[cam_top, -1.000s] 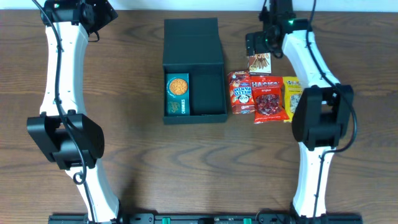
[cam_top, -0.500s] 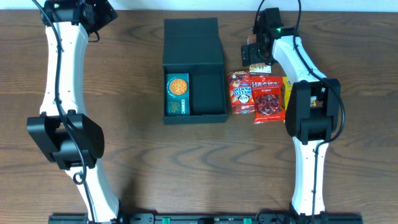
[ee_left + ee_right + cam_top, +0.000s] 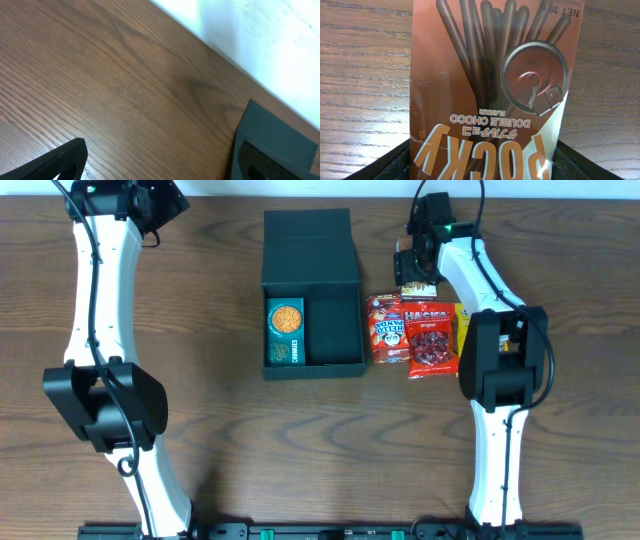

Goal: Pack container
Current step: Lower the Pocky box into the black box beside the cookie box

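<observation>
The container [image 3: 340, 330] is a dark green box lying open in the middle of the table, its flap lid [image 3: 310, 245] folded back. A teal snack carton [image 3: 285, 332] with an orange circle lies in its left half. My right gripper [image 3: 413, 262] is down over a brown Pocky box [image 3: 420, 284] to the right of the lid. In the right wrist view its fingers [image 3: 485, 162] straddle the Pocky box [image 3: 490, 75]. My left gripper [image 3: 152, 204] is open and empty at the far left; its wrist view [image 3: 160, 167] shows a container corner [image 3: 272, 127].
A red Hello Panda packet [image 3: 385, 328], a red Haribo bag [image 3: 431, 340] and a yellow packet [image 3: 466, 328], partly under my right arm, lie in a row right of the container. The table's far edge [image 3: 210, 42] meets a white wall.
My right arm moved down onto the Pocky box, which now shows only at its lower edge from overhead. The left arm has not moved.
</observation>
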{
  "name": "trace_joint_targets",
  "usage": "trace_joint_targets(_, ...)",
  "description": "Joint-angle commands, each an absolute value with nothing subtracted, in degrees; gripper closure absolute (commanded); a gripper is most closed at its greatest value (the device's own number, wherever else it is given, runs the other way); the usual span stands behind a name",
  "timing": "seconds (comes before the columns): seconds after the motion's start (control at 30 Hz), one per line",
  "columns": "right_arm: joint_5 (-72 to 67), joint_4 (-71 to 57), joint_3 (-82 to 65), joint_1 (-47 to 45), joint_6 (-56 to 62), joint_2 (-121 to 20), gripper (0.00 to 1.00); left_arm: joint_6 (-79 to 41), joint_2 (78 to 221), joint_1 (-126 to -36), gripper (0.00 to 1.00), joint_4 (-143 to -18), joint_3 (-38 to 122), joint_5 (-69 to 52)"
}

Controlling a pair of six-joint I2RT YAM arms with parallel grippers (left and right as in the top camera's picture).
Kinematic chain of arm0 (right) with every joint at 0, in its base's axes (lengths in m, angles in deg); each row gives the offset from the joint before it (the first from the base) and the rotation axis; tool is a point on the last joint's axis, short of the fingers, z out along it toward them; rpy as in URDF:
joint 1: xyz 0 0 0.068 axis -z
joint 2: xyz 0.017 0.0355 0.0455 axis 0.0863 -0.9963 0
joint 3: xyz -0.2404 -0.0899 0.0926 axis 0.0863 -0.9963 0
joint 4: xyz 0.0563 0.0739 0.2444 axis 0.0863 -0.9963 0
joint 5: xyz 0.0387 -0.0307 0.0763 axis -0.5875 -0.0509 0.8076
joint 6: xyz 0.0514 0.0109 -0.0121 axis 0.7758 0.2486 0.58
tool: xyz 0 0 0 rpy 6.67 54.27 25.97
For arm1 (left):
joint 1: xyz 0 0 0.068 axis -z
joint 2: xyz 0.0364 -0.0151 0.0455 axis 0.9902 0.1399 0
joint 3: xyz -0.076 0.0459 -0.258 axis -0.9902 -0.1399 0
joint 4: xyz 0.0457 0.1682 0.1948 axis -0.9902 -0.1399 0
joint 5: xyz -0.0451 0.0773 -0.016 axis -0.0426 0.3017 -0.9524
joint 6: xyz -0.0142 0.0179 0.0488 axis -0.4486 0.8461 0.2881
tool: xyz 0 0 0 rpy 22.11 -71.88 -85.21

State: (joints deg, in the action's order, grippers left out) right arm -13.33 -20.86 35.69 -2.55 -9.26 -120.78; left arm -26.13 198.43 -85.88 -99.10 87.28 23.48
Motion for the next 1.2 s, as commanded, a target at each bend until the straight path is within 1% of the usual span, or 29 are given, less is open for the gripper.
trace_joint_targets(0.0, -12.3, -22.0, 36.9, -3.3, -8.6, -121.1, 0.3, -26.4, 198.4, -85.9, 0.02, -99.3, 87.1, 23.4)
trace_joint_targets(0.1, -12.3, -24.5, 40.4, -3.3, -8.0, -119.9, 0.31, -26.4, 198.4, -85.9, 0.02, -99.3, 87.1, 23.4)
trace_joint_targets(0.3, -11.8, -34.9, 52.5, -3.8, -8.1, -119.4, 0.33, -26.4, 198.4, -85.9, 0.02, -99.3, 87.1, 23.4)
trace_joint_targets(0.43, -11.6, -41.8, 59.8, -5.0, -8.0, -119.4, 0.34, -26.4, 198.4, -85.9, 0.02, -99.3, 87.1, 23.4)
trace_joint_targets(0.57, -8.2, -48.6, 65.0, -7.4, -8.0, -119.4, 0.36, -26.4, 198.4, -85.9, 0.03, -99.3, 87.1, 23.4)
trace_joint_targets(0.73, -4.3, -54.2, 65.8, -11.8, -6.6, -119.4, 0.36, -26.4, 198.4, -86.0, 0.02, -99.3, 87.1, 23.5)
trace_joint_targets(1.03, -4.2, -61.8, 65.5, -22.4, -2.7, -119.4, 0.36, -25.7, 198.4, -86.0, 0.03, -99.3, 87.1, 23.6)
trace_joint_targets(1.1, -5.8, -63.0, 65.4, -24.2, 1.0, -119.4, 0.34, -25.7, 198.4, -86.0, 0.02, -99.5, 87.1, 23.7)
trace_joint_targets(1.17, -9.4, -64.4, 64.8, -25.9, 7.7, -119.4, 0.35, -25.8, 198.4, -86.0, 0.02, -99.7, 87.1, 23.7)
